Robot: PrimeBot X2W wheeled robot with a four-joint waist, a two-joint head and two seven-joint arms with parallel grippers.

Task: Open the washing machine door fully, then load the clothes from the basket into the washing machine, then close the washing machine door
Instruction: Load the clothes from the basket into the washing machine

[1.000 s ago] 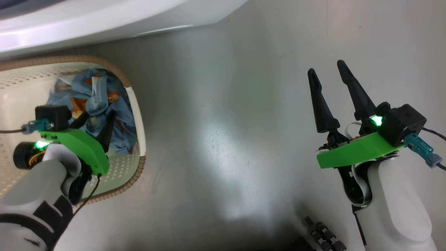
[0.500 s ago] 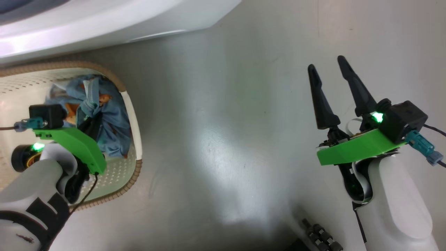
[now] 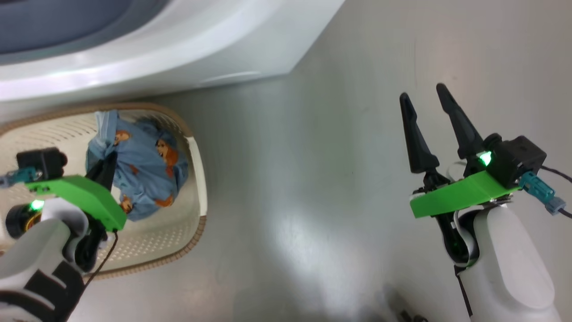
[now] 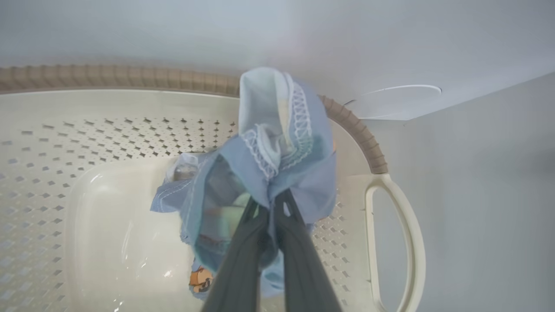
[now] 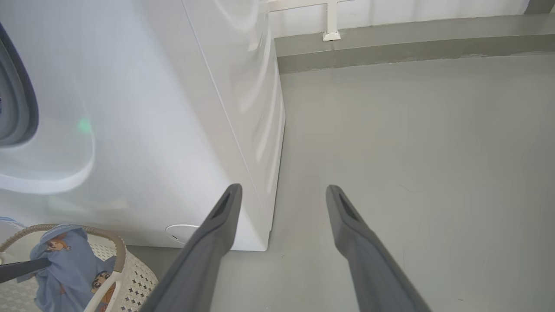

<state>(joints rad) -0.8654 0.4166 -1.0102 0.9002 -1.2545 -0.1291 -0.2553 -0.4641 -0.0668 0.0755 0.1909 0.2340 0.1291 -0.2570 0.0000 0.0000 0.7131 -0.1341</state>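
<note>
Washing machine (image 3: pixel 187 49): head view, 11 o'clock. Basket (image 3: pixel 197 170): 8 o'clock, on the floor (image 3: pixel 313 179) near the machine. Clothes (image 3: pixel 145 172): blue bear-print bundle over the basket, pinched in the clamped left gripper (image 4: pixel 271 203). Right gripper (image 3: pixel 423 92): 3 o'clock, fingers spread, empty.

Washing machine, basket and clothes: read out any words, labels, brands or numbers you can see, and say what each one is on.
No text can be read.
The washing machine shows a plain white front, with no legible label.
The clothes carry cartoon bear pictures, no letters.
The basket bears no marking.
</note>
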